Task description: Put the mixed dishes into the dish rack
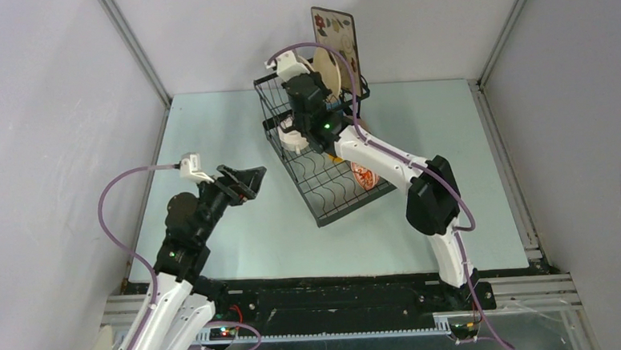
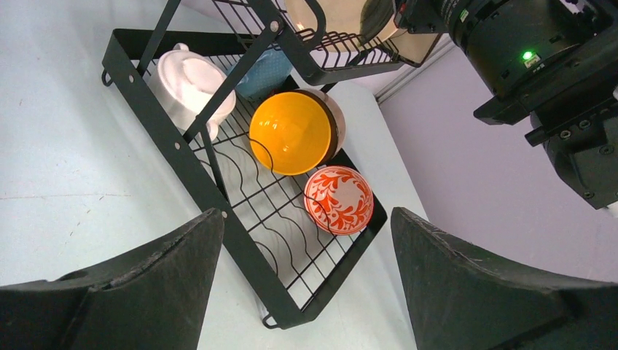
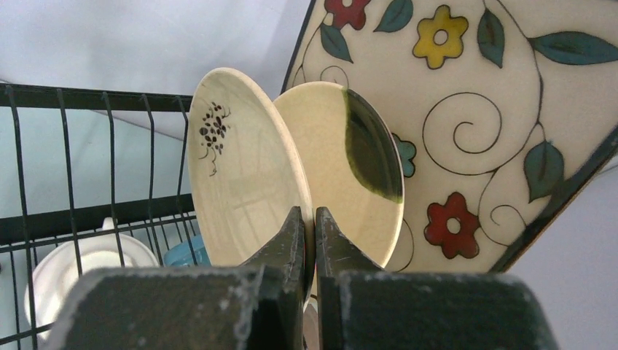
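Observation:
The black wire dish rack (image 1: 332,191) stands mid-table. My right gripper (image 3: 309,219) is shut on the rim of a speckled round cream plate (image 3: 240,175), held upright in the raised basket. Behind it stand a second round cream plate (image 3: 342,160) and the square floral plate (image 3: 474,109). The lower tray (image 2: 182,168) holds the white two-handled cup (image 2: 189,80), blue mug (image 2: 266,69), yellow bowl (image 2: 291,131) nested in the brown bowl (image 2: 337,120), and the red-patterned bowl (image 2: 339,200). My left gripper (image 1: 243,178) is open and empty, left of the rack.
The right arm (image 1: 387,159) reaches over the rack's right side and hides part of the lower tray. Grey walls close in the table on the left, back and right. The rack sits at an angle to the table edges.

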Motion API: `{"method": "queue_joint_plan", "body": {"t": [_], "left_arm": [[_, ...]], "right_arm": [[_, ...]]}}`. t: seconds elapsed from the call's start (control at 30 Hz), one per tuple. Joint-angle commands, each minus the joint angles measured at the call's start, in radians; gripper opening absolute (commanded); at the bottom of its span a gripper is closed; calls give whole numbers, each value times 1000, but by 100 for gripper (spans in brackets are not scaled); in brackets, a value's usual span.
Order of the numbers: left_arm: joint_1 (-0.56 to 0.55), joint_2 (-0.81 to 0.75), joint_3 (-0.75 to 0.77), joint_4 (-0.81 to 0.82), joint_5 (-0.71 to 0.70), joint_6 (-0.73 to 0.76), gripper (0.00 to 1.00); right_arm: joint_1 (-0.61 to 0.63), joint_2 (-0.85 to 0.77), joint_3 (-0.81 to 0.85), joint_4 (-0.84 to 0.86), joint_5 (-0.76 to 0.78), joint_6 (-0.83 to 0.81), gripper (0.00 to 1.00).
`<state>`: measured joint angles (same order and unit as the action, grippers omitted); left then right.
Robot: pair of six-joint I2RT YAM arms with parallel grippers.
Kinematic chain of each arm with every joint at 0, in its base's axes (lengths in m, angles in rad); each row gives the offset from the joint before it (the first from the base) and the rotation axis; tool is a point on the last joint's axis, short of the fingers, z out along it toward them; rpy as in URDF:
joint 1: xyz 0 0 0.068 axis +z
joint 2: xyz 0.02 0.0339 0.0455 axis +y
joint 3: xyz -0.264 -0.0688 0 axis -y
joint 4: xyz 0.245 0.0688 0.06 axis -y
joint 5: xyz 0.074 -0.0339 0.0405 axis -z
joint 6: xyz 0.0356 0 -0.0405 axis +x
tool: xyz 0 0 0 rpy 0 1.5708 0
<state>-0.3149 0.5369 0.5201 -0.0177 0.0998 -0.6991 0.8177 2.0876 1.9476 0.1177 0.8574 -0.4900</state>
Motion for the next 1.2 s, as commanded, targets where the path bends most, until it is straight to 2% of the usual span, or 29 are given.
{"method": "queue_joint_plan", "body": {"t": [0.0, 0.03, 0.1, 0.13, 0.2, 0.27, 0.57, 0.63, 0.67, 0.73, 0.93, 1.0, 1.17], "left_arm": [[-5, 8, 6, -5, -11, 11, 89], [-4, 10, 6, -7, -11, 11, 89], [-5, 11, 6, -9, -12, 10, 89], [-4, 12, 7, -10, -11, 10, 89], [-5, 14, 9, -13, -12, 10, 89], [-5, 16, 11, -18, -11, 10, 89], [-4, 29, 10, -24, -26, -6, 91], [-5, 32, 7, -22, -35, 1, 91], [-4, 27, 5, -20, -40, 7, 96], [-4, 19, -11, -1, -63, 40, 99], [-4, 12, -24, 4, -170, 153, 100], [-4, -4, -54, 48, -216, 169, 100], [-6, -20, -125, 120, -375, 249, 100]], "right_arm": [[-9, 35, 90, -57, 38, 74, 5], [-11, 37, 95, -65, 37, 85, 6], [-12, 36, 103, -87, 27, 105, 17], [-13, 32, 107, -96, 19, 113, 36], [-15, 21, 109, -104, 9, 126, 60], [-15, 5, 110, -108, -6, 130, 67], [27, -149, 87, -172, -100, 137, 73], [54, -208, 13, -148, -123, 128, 75], [60, -232, -15, -93, -128, 109, 75], [79, -311, -120, -16, -147, 87, 77], [73, -603, -505, 161, -200, 108, 80], [49, -711, -631, 161, -216, 151, 81], [-142, -994, -934, 53, -341, 442, 82]]}}
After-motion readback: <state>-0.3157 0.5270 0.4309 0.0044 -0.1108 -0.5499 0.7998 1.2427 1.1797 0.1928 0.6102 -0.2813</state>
